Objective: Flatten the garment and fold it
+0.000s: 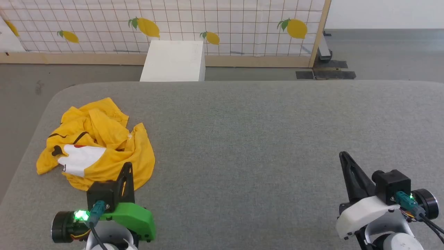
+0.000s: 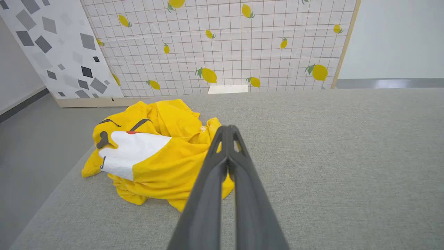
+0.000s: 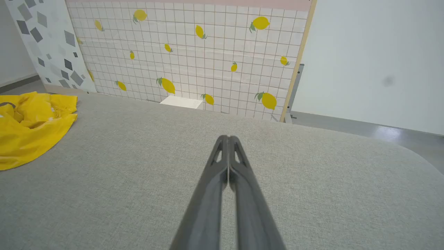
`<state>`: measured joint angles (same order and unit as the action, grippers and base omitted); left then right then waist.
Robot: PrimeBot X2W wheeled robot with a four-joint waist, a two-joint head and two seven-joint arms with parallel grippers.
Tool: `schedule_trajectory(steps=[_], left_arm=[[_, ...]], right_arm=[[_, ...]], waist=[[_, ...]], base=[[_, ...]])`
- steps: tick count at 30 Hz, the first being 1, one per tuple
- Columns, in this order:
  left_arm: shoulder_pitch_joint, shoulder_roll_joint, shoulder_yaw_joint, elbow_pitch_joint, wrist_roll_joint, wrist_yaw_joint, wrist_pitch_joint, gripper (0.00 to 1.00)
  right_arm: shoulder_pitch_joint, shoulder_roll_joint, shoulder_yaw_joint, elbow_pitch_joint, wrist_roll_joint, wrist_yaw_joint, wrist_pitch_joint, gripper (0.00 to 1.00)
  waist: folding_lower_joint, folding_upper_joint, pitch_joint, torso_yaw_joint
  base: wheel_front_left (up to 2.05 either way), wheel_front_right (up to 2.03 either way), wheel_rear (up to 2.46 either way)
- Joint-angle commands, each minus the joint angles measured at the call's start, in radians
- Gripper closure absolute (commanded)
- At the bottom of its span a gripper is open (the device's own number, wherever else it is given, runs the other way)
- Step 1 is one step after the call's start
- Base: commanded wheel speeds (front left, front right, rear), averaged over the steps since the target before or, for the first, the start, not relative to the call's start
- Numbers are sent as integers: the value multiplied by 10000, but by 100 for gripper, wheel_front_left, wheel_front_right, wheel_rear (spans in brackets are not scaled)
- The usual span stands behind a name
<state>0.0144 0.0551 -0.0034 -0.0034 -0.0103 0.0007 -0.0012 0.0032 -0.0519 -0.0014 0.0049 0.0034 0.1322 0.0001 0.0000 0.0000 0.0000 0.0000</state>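
The yellow T-shirt [image 1: 97, 142] lies crumpled in a heap at the left of the grey table, a white patch and black marks showing on its near side [image 2: 135, 149]. My left gripper [image 1: 129, 165] hovers at the heap's near right edge, fingers pressed together, holding nothing [image 2: 228, 128]. Far to the right, my right gripper [image 1: 342, 155] is shut and empty above bare table [image 3: 228, 137]. The shirt [image 3: 27, 128] sits at the left edge of the right wrist view.
The grey fabric table [image 1: 260, 139] has rounded far corners and wide room right of the shirt. Beyond its far edge stand a white box [image 1: 173, 60] and a lemon-print grid panel [image 1: 225, 24]. Grey floor [image 1: 20, 90] lies close to the shirt's left side.
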Motion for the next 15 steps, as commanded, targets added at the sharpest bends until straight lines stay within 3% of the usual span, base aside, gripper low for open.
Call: schedule_trajectory(steps=[1, 15], left_arm=[[-144, -49, 34, 34, 103, -7, 12, 100], [-144, -49, 34, 34, 103, -7, 12, 100]], right_arm=[[-32, 17, 14, -49, -34, -15, -1, 100], [-32, 17, 14, -49, -34, -15, -1, 100]], waist=[[0, 0, 0, 0], [0, 0, 0, 0]], base=[[0, 0, 0], [0, 0, 0]])
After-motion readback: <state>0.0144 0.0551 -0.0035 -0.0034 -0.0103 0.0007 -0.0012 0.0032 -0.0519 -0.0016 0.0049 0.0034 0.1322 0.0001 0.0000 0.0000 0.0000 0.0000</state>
